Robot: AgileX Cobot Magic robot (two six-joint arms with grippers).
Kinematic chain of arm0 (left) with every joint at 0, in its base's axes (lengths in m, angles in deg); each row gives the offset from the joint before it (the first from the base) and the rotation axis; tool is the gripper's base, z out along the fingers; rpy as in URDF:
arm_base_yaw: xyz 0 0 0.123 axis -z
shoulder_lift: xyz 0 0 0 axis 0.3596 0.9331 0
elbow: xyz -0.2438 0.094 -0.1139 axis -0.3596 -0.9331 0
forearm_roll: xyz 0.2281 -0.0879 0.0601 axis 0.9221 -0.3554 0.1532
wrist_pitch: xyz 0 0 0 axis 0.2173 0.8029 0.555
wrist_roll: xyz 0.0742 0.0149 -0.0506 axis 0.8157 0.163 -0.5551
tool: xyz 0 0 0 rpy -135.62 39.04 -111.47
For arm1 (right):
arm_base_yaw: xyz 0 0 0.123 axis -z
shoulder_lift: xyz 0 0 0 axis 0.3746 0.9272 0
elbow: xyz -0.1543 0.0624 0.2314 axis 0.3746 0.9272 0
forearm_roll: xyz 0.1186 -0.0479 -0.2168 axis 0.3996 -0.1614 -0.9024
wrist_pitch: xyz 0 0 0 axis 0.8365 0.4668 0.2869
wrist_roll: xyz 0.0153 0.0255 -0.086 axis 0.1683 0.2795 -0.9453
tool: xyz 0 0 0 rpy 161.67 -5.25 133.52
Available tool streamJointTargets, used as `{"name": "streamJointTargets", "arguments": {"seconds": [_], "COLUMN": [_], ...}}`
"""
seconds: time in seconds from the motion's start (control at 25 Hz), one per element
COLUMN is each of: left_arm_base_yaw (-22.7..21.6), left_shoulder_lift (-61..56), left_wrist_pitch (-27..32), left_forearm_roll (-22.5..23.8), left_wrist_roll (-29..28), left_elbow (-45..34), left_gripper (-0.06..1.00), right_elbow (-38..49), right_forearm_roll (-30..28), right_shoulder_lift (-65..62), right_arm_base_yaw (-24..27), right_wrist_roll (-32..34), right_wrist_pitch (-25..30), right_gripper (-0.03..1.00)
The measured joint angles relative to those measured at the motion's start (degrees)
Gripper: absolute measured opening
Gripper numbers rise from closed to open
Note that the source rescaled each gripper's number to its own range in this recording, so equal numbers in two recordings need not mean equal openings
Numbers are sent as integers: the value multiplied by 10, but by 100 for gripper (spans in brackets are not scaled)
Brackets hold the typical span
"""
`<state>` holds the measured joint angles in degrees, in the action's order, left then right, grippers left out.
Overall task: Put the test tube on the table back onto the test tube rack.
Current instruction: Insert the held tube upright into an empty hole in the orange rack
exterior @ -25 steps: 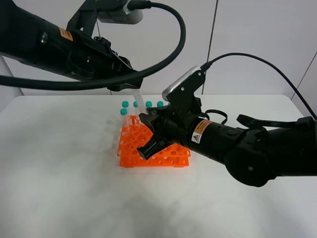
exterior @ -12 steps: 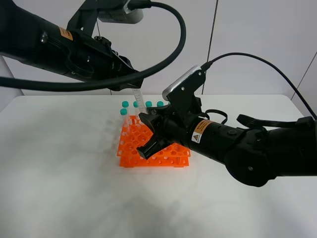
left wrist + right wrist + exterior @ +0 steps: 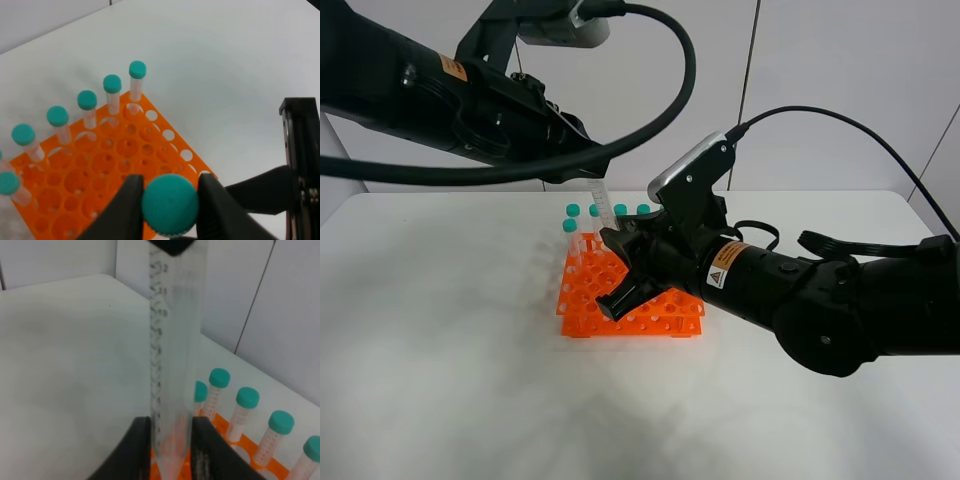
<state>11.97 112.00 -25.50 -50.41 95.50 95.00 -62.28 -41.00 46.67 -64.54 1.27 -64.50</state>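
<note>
The test tube [image 3: 601, 205] hangs upright above the orange test tube rack [image 3: 582, 300], which stands on the white table [image 3: 440, 330]. My left gripper [image 3: 170, 202] is shut on the tube's teal cap [image 3: 170, 204] from above. My right gripper [image 3: 171, 450] reaches in from the right, and its fingers [image 3: 141, 445] flank the clear tube [image 3: 172, 340] near its tapered lower end, closed against it in the right wrist view. The tube's tip is still well above the rack's holes [image 3: 125, 150].
Several other teal-capped tubes [image 3: 595, 211] stand in the rack's back row, also in the left wrist view [image 3: 87, 100] and the right wrist view [image 3: 247, 397]. Both black arms and their cables crowd the space over the rack.
</note>
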Motion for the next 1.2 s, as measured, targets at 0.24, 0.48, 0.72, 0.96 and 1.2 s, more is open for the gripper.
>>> {"name": "streamJointTargets", "arguments": {"seconds": [0.24,0.48,0.72,0.96,1.2], "left_arm_base_yaw": [0,0,0,0,0], "left_shoulder_lift": [0,0,0,0,0], "left_wrist_pitch": [-7,-9,-9,-9,-9], "left_forearm_roll": [-3,-4,-4,-4,-4], "left_wrist_roll": [0,0,0,0,1], "left_elbow": [0,0,0,0,0], "left_gripper": [0,0,0,0,0], "right_elbow": [0,0,0,0,0], "right_forearm_roll": [-1,-1,2,4,18], "right_shoulder_lift": [0,0,0,0,0], "right_arm_base_yaw": [0,0,0,0,0], "right_wrist_roll": [0,0,-2,-4,-14], "right_wrist_pitch": [0,0,0,-1,-13], "right_gripper": [29,49,63,64,64]}}
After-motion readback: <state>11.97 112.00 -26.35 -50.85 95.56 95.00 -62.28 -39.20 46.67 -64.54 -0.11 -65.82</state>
